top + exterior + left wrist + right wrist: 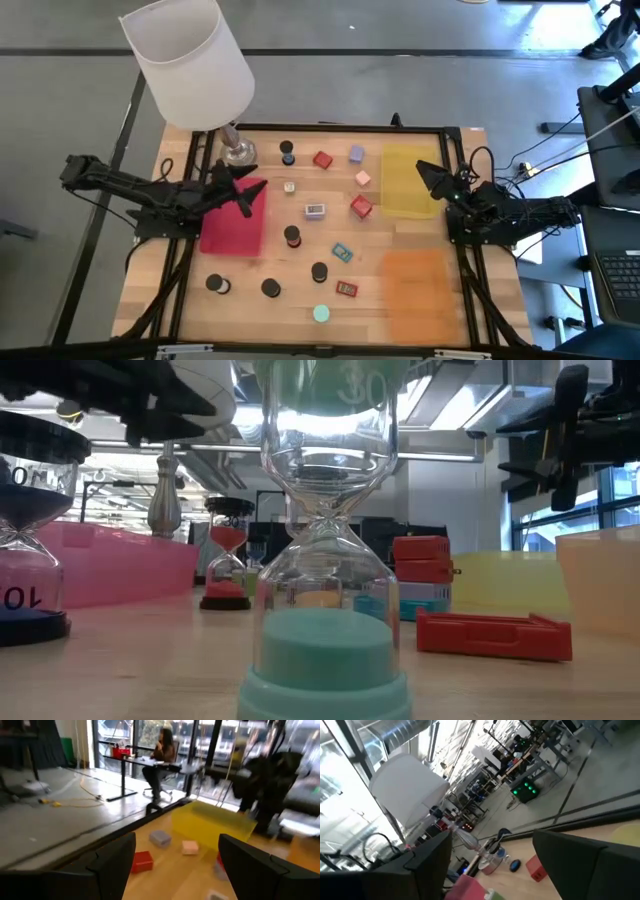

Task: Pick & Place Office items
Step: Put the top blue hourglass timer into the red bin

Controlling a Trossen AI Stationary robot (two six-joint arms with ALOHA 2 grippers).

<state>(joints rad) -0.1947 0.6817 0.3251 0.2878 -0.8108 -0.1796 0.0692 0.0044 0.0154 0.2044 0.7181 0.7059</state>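
Both grippers are hanging spread and empty: the left gripper (243,186) over the pink bin (232,228), the right gripper (430,177) over the translucent yellow bin (405,180). Small hourglasses, blocks and flat rectangles are lying scattered between them on the pale wooden table (270,310), with a teal-sand glass hourglass (325,560) standing nearest the front edge. In front of the glass walls, a person (162,755) is sitting at a desk.
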